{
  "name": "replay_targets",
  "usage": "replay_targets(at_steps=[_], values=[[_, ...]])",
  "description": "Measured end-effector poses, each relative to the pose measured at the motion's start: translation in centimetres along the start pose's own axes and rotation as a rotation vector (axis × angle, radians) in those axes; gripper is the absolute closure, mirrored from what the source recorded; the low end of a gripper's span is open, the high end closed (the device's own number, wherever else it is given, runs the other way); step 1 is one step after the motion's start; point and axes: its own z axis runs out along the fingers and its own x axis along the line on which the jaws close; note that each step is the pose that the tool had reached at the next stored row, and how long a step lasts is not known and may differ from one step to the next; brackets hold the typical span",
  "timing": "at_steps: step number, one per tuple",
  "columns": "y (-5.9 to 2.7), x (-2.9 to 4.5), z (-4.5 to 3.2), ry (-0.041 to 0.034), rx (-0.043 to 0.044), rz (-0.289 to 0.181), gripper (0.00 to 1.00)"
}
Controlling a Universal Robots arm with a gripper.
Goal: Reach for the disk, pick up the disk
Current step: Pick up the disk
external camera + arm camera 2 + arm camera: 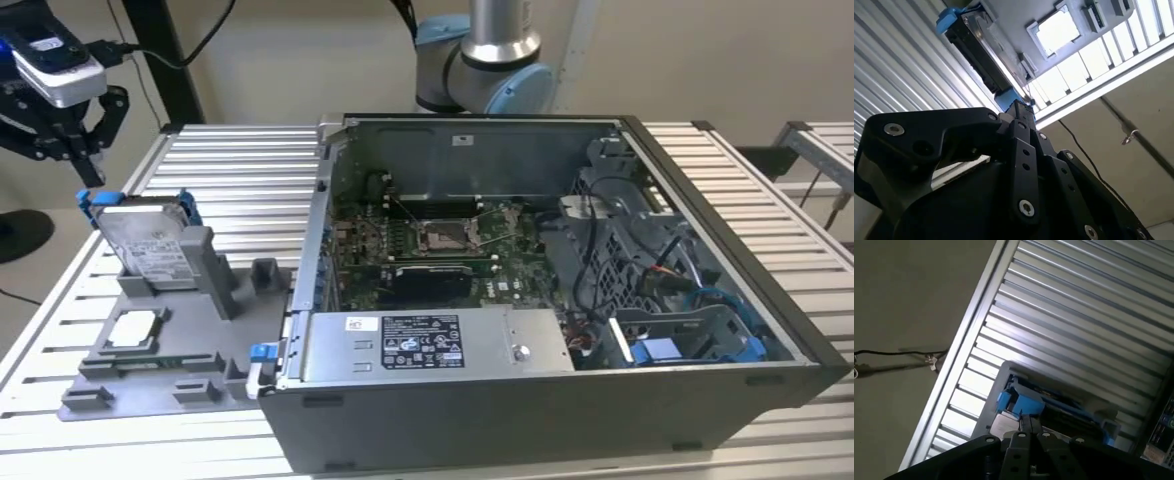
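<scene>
Exterior view looks down over the table [227,170]; both wrist views closely share the disk [979,47] [1064,407].

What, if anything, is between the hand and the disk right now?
Nothing visible. In the exterior view the hand hovers just above the disk, near its upper blue corner, with only open air between them. The disk stands tilted in the grey fixture, whose post sits on the disk's far side from the hand.

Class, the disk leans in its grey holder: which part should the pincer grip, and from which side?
Grip the disk by its raised top end, across the blue frame, coming from above: its lower end sits in the grey holder, leaving only the top free.
</scene>
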Motion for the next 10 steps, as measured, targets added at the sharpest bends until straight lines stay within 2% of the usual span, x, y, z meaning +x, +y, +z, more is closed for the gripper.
replay_targets(at_steps=[10], values=[[0.0, 0.0, 0.0, 0.0068, 0.0001, -0.183, 1.0]])
